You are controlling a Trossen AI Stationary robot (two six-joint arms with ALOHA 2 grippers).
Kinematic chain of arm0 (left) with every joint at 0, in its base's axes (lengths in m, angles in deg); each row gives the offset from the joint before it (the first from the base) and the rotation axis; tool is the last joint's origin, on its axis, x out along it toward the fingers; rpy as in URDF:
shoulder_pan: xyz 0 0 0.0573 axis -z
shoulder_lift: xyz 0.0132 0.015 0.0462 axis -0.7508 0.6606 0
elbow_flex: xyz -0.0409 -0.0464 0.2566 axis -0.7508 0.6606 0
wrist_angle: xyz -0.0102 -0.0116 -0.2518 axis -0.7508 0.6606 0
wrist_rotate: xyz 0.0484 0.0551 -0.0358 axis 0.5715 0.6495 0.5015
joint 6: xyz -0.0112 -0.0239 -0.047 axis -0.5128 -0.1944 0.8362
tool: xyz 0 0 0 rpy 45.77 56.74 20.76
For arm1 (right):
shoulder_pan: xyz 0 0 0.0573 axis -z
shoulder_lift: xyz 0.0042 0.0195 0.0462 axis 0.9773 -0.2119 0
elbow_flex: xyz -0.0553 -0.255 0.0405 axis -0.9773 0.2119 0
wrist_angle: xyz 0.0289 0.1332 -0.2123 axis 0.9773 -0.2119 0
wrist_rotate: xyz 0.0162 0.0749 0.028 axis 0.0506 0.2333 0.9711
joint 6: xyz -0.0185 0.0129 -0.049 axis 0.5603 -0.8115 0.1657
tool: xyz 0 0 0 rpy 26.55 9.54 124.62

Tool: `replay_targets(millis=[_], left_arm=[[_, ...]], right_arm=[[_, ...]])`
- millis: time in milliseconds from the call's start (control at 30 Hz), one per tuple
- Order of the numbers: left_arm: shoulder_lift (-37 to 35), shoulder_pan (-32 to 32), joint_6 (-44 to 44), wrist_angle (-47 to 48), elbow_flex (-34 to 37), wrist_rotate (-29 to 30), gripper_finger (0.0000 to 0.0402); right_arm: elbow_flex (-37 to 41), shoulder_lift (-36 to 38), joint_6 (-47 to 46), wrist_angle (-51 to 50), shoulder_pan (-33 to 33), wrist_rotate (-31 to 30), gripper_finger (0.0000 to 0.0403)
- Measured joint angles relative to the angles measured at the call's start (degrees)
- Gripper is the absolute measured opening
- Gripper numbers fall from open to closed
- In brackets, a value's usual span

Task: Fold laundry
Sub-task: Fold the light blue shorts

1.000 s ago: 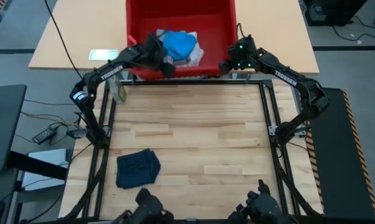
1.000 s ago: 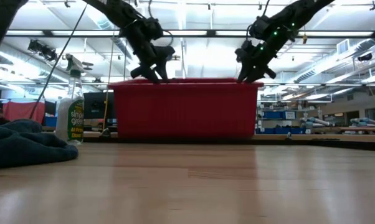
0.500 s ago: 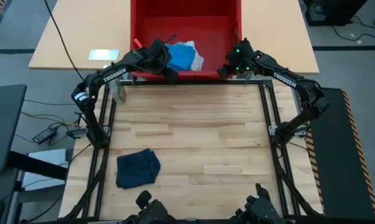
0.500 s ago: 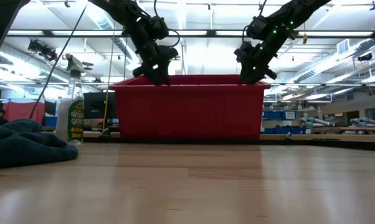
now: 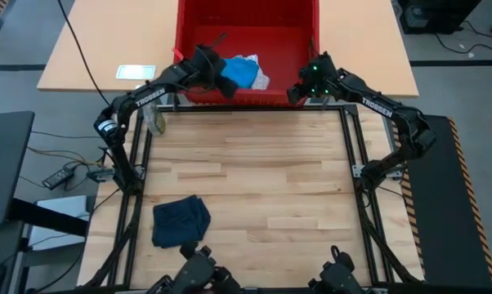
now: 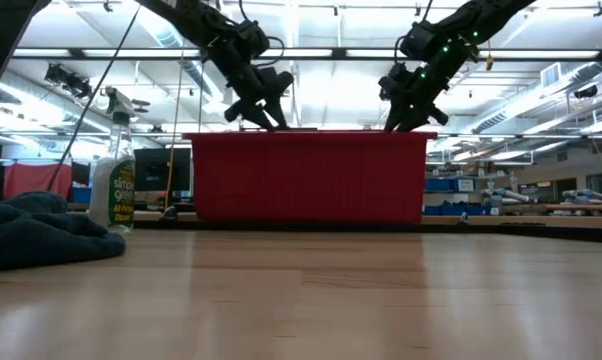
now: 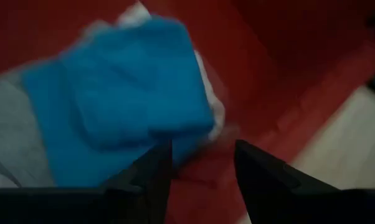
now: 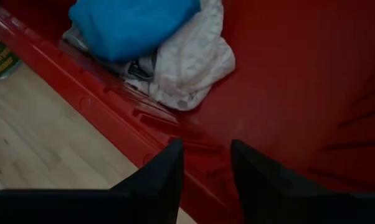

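The red basket point(image 5: 248, 98) stands at the table's far edge, its bottom on the surface point(image 6: 306, 180). Inside lie laundry pieces: a bright blue one point(image 5: 238, 72) point(image 7: 125, 87), a white one point(image 8: 187, 62) and a light grey one point(image 7: 7, 137). A dark navy garment point(image 5: 181, 222) point(image 6: 41, 235) lies bunched on the wood near the front left. My left gripper point(image 5: 227, 90) point(image 7: 200, 146) is at the basket's near wall, left of its middle. My right gripper point(image 5: 298, 91) point(image 8: 206, 144) is at the same wall near its right corner. My left gripper is part open at the rim of the basket's near wall point(image 7: 206, 177), slanting down from the near left. Its fingers straddle the red wall, close to the blue cloth. The basket stands level. My right gripper has the near wall's rim point(image 8: 200, 142) between its two fingers, one on the outer side and one on the inner. It slants down from the near right, close to the right corner. The fingers lie across the rim.
A spray bottle point(image 6: 113, 190) point(image 5: 156, 121) stands just left of the basket at the table's far left corner. A pale card point(image 5: 136, 72) lies on the tan board beside the basket. Bare wood point(image 5: 254, 180) fills the table's middle and right.
The basket has shifted toward the table's right with both grippers at its near rim. Half a second ago its rim showed tilted in the low view; now it stands level. My left gripper has tipped upward. The laundry inside has moved along with the basket.
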Motion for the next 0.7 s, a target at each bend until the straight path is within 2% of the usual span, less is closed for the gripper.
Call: replay_targets(millis=[300, 700], left_arm=[[0.7, -2.4, -0.6, -14.5, -0.3, 3.2, 0.0171], [12.0, -3.2, 5.6, -13.5, -0.2, 5.0, 0.0172]], right_arm=[[0.1, -0.1, 0.1, 0.5, -1.9, -1.6, 0.0142], [0.5, -0.5, -0.2, -1.2, -6.0, -1.4, 0.0142]])
